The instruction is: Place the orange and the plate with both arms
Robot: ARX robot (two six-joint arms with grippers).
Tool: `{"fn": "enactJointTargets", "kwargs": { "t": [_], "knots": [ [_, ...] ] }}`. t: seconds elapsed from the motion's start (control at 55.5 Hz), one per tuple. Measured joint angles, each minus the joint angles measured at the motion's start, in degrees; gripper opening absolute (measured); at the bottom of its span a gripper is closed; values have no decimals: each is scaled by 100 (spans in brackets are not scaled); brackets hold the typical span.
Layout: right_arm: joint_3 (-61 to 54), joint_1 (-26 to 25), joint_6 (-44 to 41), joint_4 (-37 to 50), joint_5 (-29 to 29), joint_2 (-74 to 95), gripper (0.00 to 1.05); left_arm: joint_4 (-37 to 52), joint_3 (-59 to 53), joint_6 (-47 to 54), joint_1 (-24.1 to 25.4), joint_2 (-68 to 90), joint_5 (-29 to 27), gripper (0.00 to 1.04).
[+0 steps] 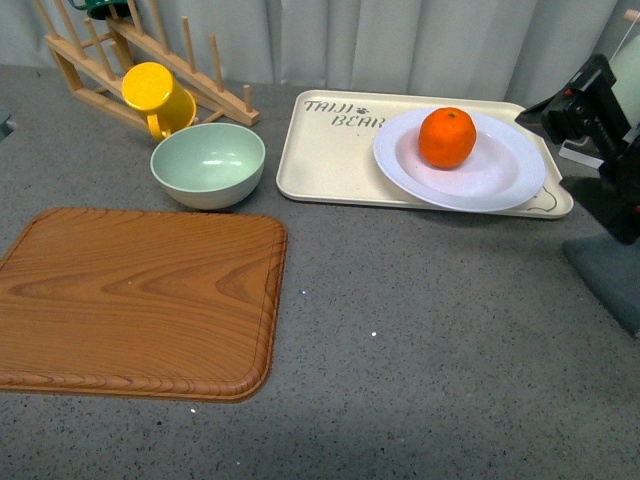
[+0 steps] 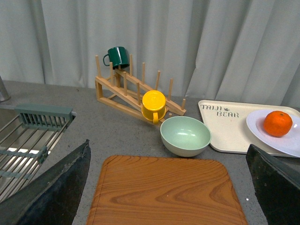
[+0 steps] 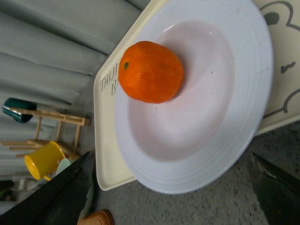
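Observation:
The orange [image 1: 447, 137] sits in the pale lavender-white plate [image 1: 500, 180], which rests on the cream bear-print tray [image 1: 320, 160] at the back right. In the right wrist view the orange [image 3: 151, 71] lies in the plate [image 3: 220, 136], just ahead of the open right gripper [image 3: 171, 197]. The right arm [image 1: 600, 140] shows at the right edge, beside the plate. The left gripper [image 2: 168, 197] is open and empty above the wooden board [image 2: 164, 192]; it is out of the front view. The orange [image 2: 277, 123] and plate [image 2: 281, 140] show far right there.
A wooden cutting board [image 1: 135, 300] lies front left. A pale green bowl [image 1: 208, 163] stands behind it, with a yellow mug [image 1: 155, 95] on a wooden rack [image 1: 200, 75]. A green mug [image 2: 117, 57] tops the rack. A sink rack [image 2: 28, 140] lies left.

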Motion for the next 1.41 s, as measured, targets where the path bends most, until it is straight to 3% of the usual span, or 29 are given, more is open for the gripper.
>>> {"fn": "enactJointTargets", "kwargs": {
  "t": [0.234,0.361,0.811,0.955,1.028,1.082,1.19,1.28,1.406],
  "knots": [
    [-1517,297,-2583,-997,522,-2651,96,0,0,0,0,0,-2,98],
    [-2157,267,-3248,-1635,702,-3993,96,0,0,0,0,0,0,98],
    [-3447,398,-4144,-4006,1521,-8008,96,0,0,0,0,0,-2,98],
    [-3526,446,-4249,-4028,1589,-8452,95,0,-2,0,0,0,0,98],
    [-3971,544,-4216,-2752,2280,-8345,84,0,0,0,0,0,2,98],
    [-4232,518,-4205,-2063,2420,-8426,75,0,0,-2,0,0,-4,98],
    [-4232,407,-4199,-1987,2343,-8782,58,0,-2,0,0,-7,-11,98],
    [-4234,-26,-4190,-2273,1768,-9084,42,0,0,0,0,-7,-11,98],
    [-4232,-238,-4168,-2579,1731,-9383,20,-2,-2,0,0,-4,-9,98]
  ]
}}
